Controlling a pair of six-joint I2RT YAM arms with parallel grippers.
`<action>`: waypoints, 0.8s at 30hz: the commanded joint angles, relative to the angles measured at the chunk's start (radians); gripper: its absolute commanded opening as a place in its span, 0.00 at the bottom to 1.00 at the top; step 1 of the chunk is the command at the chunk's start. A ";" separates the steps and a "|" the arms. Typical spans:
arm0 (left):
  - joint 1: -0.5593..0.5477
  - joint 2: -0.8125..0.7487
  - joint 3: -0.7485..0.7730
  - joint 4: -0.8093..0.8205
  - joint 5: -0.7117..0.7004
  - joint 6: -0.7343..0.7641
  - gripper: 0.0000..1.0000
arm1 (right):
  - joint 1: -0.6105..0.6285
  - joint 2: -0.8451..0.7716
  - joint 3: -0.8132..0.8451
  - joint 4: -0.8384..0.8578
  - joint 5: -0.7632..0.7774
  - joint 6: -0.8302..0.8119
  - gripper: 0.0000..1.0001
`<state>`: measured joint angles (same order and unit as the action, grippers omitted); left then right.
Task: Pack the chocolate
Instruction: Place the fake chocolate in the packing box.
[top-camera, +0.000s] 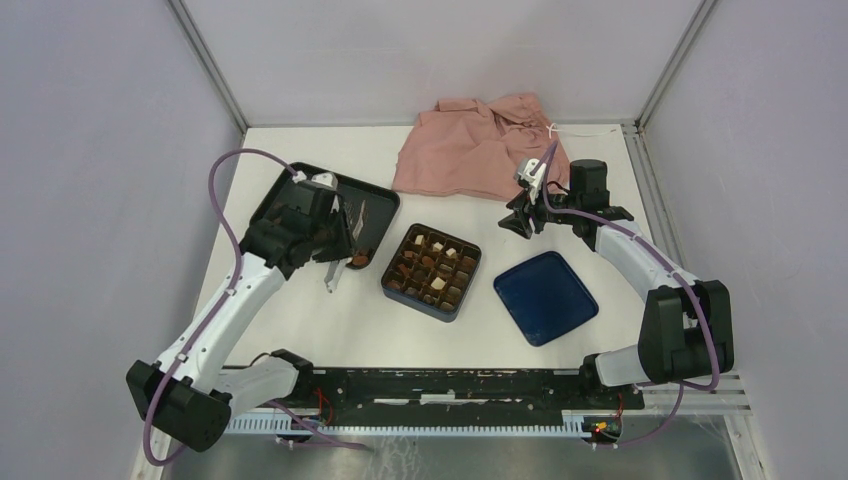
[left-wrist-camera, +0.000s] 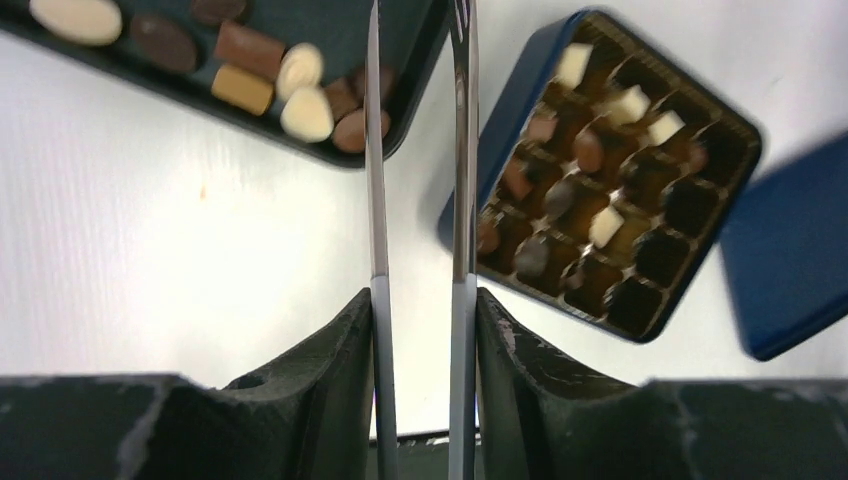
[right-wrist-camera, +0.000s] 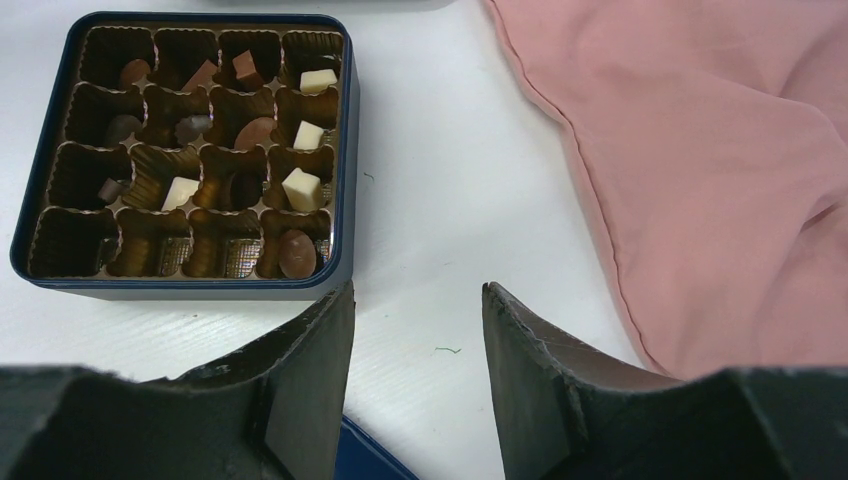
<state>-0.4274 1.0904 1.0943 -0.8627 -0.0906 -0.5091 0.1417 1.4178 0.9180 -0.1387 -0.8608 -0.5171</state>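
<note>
Left side first: the left gripper (left-wrist-camera: 422, 300) hangs by the near right corner of the black tray (top-camera: 380, 200), clamped on a pair of metal tweezers (left-wrist-camera: 463, 180). Each blade lies flat against the inside of a finger, and the two blades run out ahead side by side with a clear gap between them. Their tips pass off the top of the left wrist view, so I cannot tell whether they carry anything.

The chocolate (left-wrist-camera: 306, 113) is in two places. A loose cluster of cream, tan and dark brown pieces lies in the tray, bunched toward that near right corner. The rest sits in the gridded cells of the dark blue box (right-wrist-camera: 190, 288), which stands open in the middle of the white surface (top-camera: 300, 330), just right of the tray. Brown pieces and several white cubes are dotted through the cells. In the right wrist view, the row closest to that camera has three bare cells and a round brown piece at its end.

Now the right: the box's blue lid (top-camera: 545, 297) lies flat on the surface to the right of the box, not touching it. The right gripper (right-wrist-camera: 418, 300) hovers beyond the lid, its fingers apart and nothing between them, only bare surface below. A crumpled pink cloth (top-camera: 480, 145) lies along the far edge, just beside that gripper
</note>
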 joint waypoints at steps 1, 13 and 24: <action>0.009 -0.025 -0.026 -0.123 -0.072 0.003 0.44 | -0.005 -0.011 0.007 0.012 -0.034 0.002 0.56; 0.138 0.027 -0.044 -0.079 -0.081 0.069 0.49 | -0.005 -0.014 0.009 0.010 -0.043 0.003 0.56; 0.256 0.142 -0.018 0.002 0.032 0.151 0.49 | -0.004 -0.015 0.012 0.005 -0.046 -0.001 0.56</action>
<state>-0.1890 1.2186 1.0348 -0.9237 -0.1024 -0.4271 0.1417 1.4178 0.9180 -0.1448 -0.8791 -0.5171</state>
